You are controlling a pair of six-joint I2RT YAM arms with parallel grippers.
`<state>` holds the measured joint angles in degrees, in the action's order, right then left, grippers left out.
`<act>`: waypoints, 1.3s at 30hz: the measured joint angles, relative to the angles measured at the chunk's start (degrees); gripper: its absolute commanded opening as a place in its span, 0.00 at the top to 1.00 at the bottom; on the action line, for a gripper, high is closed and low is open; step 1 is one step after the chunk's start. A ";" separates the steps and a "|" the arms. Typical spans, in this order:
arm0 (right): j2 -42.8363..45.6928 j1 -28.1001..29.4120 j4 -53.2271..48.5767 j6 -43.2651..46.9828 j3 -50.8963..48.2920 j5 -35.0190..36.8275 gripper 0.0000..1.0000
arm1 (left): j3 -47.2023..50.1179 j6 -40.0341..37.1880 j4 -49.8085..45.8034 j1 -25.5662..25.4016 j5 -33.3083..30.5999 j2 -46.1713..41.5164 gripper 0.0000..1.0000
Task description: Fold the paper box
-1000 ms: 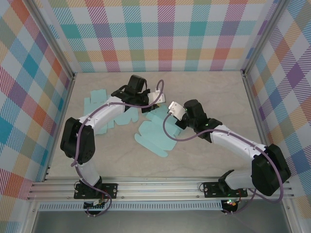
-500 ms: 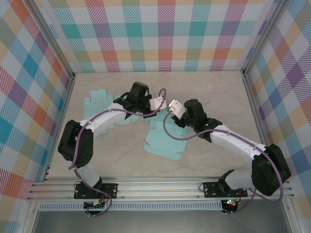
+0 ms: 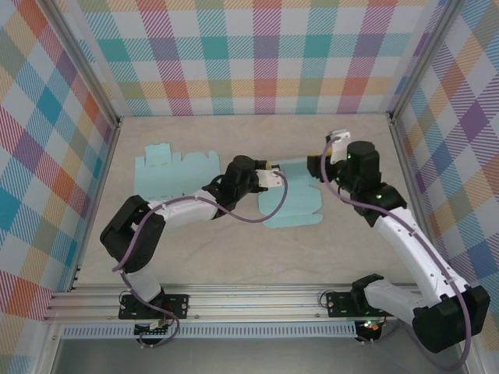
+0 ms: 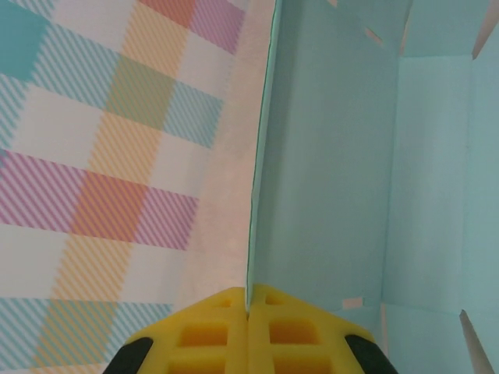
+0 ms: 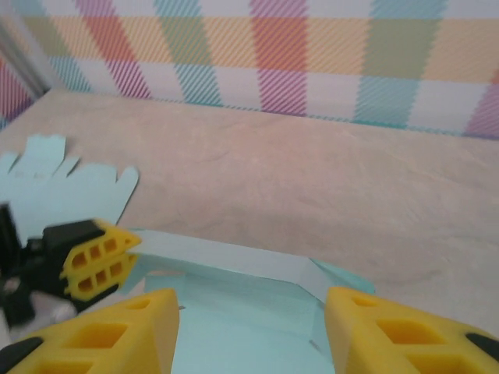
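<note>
Overhead first: finds the paper box (image 3: 295, 204) lying right of centre on the table (image 3: 234, 257), mostly flat, with its left edge pinched in the left gripper (image 3: 263, 178), likely to anchor the sheet while a panel gets creased. Shows the right gripper (image 3: 317, 165) hovering just beside the box's far right corner, apart from it, probably lining up for a fresh hold. Leaves a spare flat blank (image 3: 168, 167) well apart at the far left. Compared with a second ago, puts the box further right, the left arm stretched low across the table after it, and the right arm swung away from the middle, no longer gripping the cardboard. On the left wrist: confirms yellow fingertips (image 4: 204, 336) pressed together on a thin teal edge, one panel rising upright from the grip against the plaid wall (image 4: 93, 156). On the right wrist: shows jaws standing roughly half apart with nothing between them, the box's raised fold below and ahead, the other gripper clamped at its left end.
</note>
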<state>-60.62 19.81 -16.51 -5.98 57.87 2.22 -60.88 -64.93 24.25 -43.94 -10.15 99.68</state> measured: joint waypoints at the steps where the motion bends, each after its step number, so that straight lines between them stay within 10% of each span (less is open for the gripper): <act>1: -0.35 -1.31 -1.73 -2.08 1.16 -0.70 0.47 | 0.00 -1.57 2.34 -0.72 -1.70 0.70 1.00; 22: -27.67 -8.33 -14.64 -13.38 17.33 -12.70 0.24 | 0.72 -11.10 12.24 -3.13 -10.60 6.91 1.00; 39: -37.13 -8.33 -14.32 -15.91 20.52 -19.37 0.23 | 0.02 -10.71 12.31 -3.13 -11.61 9.62 1.00</act>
<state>-97.76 11.49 -30.83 -21.89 78.39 -17.15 -60.86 -75.64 36.56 -47.07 -21.76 109.30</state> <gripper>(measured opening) 0.772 0.049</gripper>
